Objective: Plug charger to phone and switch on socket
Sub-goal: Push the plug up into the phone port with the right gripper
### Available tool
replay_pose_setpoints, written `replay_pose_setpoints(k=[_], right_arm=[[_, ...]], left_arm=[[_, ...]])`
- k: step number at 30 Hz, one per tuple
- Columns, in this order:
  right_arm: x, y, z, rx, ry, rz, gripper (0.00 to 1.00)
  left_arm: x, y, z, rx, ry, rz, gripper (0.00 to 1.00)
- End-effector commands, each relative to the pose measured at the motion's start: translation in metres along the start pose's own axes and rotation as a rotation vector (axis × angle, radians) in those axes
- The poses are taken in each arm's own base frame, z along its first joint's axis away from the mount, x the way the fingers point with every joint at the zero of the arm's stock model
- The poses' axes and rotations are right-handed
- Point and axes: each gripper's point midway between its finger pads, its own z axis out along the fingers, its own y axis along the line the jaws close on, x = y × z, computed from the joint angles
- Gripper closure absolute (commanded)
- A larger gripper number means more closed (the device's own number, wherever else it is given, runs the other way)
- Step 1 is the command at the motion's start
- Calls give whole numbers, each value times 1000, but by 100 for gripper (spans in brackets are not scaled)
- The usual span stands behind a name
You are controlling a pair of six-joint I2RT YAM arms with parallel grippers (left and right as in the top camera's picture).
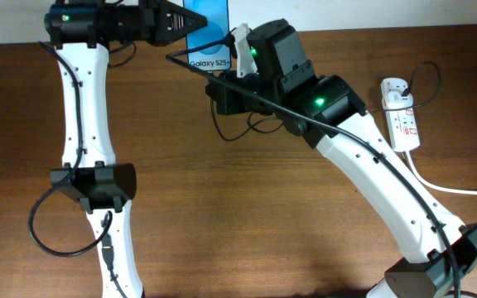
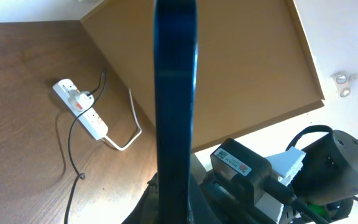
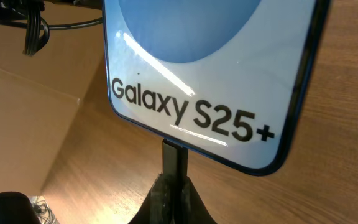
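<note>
Right end effector (image 3: pixel 173 182) pinching charger tip (image 3: pixel 174 158), touching phone (image 3: pixel 210 62) edge

Bare table (image 1: pixel 247 215) lies open in the middle; the right arm (image 1: pixel 371 165) slants between it and the socket (image 1: pixel 402 120).

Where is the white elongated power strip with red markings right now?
Overhead, the white power strip lies on the wooden table's right side, beside the right arm, its thick white cord trailing rightward.
</note>
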Motion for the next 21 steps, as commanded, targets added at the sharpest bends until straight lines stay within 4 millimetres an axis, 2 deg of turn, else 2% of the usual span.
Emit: replay_pose_setpoints(k=[1,8,13,21], right_arm=[[-9,9,-3,-18,-29,-27,96],[-14,6,-4,0,-51,-42,96],[-19,7,-4,-1,-72,-124,96],[-28,16,-14,-13,-95,-124,96]], left_arm=[[0,-16,-2,46,5,38,100],[1,-16,-2,46,5,28,100],[1,-16,-2,46,5,28,100],[4,-15,-2,44,4,34,100]])
